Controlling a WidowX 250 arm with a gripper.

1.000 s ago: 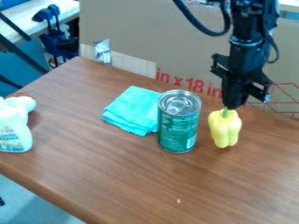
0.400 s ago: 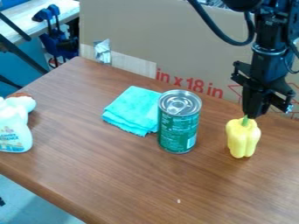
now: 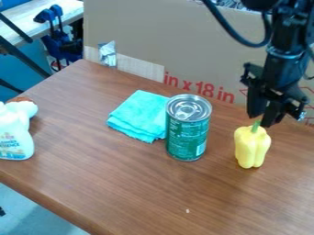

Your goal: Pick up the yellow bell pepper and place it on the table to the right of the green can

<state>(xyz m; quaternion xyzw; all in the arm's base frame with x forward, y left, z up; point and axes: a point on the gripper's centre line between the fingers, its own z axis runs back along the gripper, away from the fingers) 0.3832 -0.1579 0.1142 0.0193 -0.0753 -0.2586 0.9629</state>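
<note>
The yellow pepper [image 3: 251,148] is upright on the bench [image 3: 141,183], to the right of the green can [image 3: 186,133] and a little nearer the front, well apart from it. Its green stem [image 3: 255,126] points up at the hand [image 3: 262,120], whose fingers are parted by a modest gap, with no firm hold on the pepper; whether one grazes the stem I cannot tell. The can stands upright. Just behind and left of it lies a folded turquoise cloth [image 3: 139,116]. Far left of the can is a white bottle [image 3: 14,137]; behind the can, a cardboard sheet [image 3: 165,41] rises beyond the bench.
</note>
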